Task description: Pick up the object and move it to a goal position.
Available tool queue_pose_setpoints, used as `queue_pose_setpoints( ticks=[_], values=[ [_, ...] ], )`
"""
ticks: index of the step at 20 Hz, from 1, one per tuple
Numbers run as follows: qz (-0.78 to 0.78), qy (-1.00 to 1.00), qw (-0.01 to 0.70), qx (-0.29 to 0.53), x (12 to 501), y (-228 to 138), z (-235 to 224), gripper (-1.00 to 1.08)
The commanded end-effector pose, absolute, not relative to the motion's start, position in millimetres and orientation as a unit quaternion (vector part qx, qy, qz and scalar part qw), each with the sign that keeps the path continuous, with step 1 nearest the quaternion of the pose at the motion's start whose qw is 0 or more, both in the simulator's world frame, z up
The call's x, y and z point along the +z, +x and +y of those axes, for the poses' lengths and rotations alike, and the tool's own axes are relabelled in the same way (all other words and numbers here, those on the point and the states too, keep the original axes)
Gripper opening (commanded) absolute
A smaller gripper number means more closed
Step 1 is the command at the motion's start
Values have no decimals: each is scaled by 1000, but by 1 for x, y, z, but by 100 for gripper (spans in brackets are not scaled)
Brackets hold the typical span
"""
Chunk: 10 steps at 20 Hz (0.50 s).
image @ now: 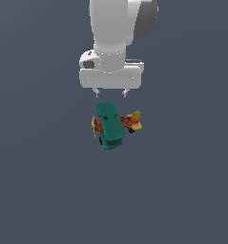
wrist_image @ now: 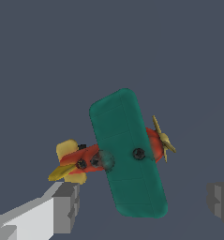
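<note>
The toy biplane (image: 111,126) sits near the middle of the exterior frame, slightly above centre, on a plain dark slate-blue ground (image: 39,190). Its broad teal-green upper wing (image: 109,123) runs roughly up and down in that frame, covering most of the red body (image: 127,122). The yellow tail (image: 135,116) points toward the exterior view's right, and the yellow propeller (image: 94,126) faces the exterior view's left. A black wheel (image: 101,140) shows under the lower edge of the wing.

In the wrist view the biplane (wrist_image: 125,154) fills the centre of the frame. The teal wing (wrist_image: 127,152) lies as a long rounded slab, slightly tilted, with a dark round fitting on its surface. The propeller (wrist_image: 162,139) sticks out on one side of the wing and the yellow tail (wrist_image: 69,161) on the other, with the red body between them.

The hand (image: 110,93) hangs directly above the biplane in the exterior view, in the upper middle of the frame, its two short fingertips (image: 97,92) pointing down and stopping just short of the wing's upper end, with nothing between them. The hand is spread: in the wrist view one grey finger (wrist_image: 66,206) stands at the lower left corner and the other at the lower right edge, well apart, with the plane lying beyond the gap between them and touching neither.

The white arm (image: 118,28) rises from the hand out of the top of the exterior frame
</note>
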<state>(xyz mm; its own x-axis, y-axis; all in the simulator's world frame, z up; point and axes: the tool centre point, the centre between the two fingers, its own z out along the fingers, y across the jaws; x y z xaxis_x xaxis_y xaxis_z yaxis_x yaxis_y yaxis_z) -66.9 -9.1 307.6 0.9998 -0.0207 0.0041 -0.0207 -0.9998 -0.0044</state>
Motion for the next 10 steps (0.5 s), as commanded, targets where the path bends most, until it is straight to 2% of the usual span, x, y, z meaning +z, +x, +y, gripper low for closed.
queue_pose_setpoints(
  ticks=[1,10],
  values=[
    [10,-1000,2,-2,308,-67,-9,28],
    [9,-1000,3,-5,312,-64,-17,28]
  ],
)
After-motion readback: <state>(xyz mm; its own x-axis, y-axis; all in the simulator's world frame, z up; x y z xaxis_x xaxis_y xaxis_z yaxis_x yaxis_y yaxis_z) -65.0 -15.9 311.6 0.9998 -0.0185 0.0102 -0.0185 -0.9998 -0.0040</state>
